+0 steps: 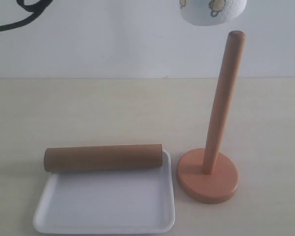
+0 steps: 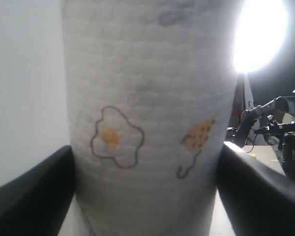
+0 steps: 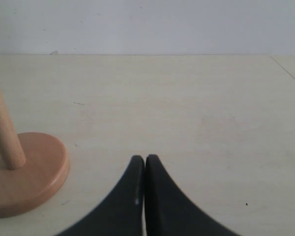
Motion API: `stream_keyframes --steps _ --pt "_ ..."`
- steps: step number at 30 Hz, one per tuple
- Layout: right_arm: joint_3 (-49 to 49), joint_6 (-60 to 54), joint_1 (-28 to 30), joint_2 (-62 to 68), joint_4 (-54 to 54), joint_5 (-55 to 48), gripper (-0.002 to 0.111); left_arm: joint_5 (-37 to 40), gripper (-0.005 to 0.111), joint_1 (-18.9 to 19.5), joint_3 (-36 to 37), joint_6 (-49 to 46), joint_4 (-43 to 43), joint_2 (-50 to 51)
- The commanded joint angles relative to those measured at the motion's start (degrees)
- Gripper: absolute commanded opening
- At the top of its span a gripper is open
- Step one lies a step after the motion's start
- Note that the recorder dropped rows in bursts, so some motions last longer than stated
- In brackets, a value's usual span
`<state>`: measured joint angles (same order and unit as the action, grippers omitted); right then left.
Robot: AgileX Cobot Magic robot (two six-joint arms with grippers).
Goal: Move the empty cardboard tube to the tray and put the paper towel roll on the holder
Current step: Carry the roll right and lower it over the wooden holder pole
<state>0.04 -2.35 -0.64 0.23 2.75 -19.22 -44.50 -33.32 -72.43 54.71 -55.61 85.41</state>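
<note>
The paper towel roll [image 1: 214, 12] hangs in the air just above the rounded top of the holder [image 1: 221, 113], clear of the rod, with its middle a little to the left of the rod's tip in the exterior view; only its lower end shows there. In the left wrist view the left gripper [image 2: 145, 162] is clamped around this roll, its black fingers [image 2: 29, 191] spread wide and pressed against either side of the white embossed paper with its fried-egg print. The holder stands upright on the pale table [image 1: 113, 108]. To the left of its round base lies the tray [image 1: 105, 206], near the base but not touching it. The cardboard tube [image 1: 103, 157] rests on its side across the tray's far rim, its right end close to the holder's base. The right gripper [image 3: 145, 169] has its jaws pressed together with nothing between them, well above the table and back from the holder.
</note>
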Motion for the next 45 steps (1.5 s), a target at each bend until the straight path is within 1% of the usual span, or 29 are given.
stream_keyframes --steps 1,7,11,14,21,23,24,27,32,37,45 --pt "-0.04 -0.19 0.11 -0.23 -0.32 0.43 0.0 1.68 0.004 -1.92 -2.03 -1.05 3.16 1.88" --pt "-0.04 -0.19 0.11 -0.23 -0.32 0.43 0.0 1.32 0.004 -4.55 -4.17 -1.9 2.18 5.84" --pt "-0.04 -0.19 0.11 -0.23 -0.32 0.43 0.0 1.55 0.004 -4.68 -4.36 -1.66 0.26 8.17" --pt "-0.04 -0.19 0.11 -0.23 -0.32 0.43 0.0 4.43 0.004 -4.68 -4.36 -0.63 -2.29 9.32" --pt "-0.04 -0.19 0.11 -0.23 -0.32 0.43 0.0 3.34 0.004 -4.68 -4.15 -1.67 -2.81 13.9" --pt "-0.04 -0.19 0.11 -0.23 -0.32 0.43 0.0 1.85 0.004 -4.68 -3.46 -4.27 -1.99 14.85" --pt "-0.04 -0.19 0.11 -0.23 -0.32 0.43 0.0 0.32 0.004 -4.55 -2.43 -5.89 -0.43 15.46" --pt "-0.04 -0.19 0.11 -0.23 -0.32 0.43 0.0 -0.45 0.004 -4.55 -0.31 -8.99 3.38 17.04" --pt "-0.04 -0.19 0.11 -0.23 -0.32 0.55 0.0 -1.37 0.004 -4.55 1.17 -10.58 3.53 20.36" --pt "-0.04 -0.07 0.11 -0.23 -0.32 0.55 0.0 -6.46 0.004 -4.55 1.92 -13.64 5.86 24.14" --pt "-0.04 -0.07 0.11 -0.23 -0.32 0.55 0.0 -7.11 0.004 -4.55 2.54 -16.75 7.22 28.69"
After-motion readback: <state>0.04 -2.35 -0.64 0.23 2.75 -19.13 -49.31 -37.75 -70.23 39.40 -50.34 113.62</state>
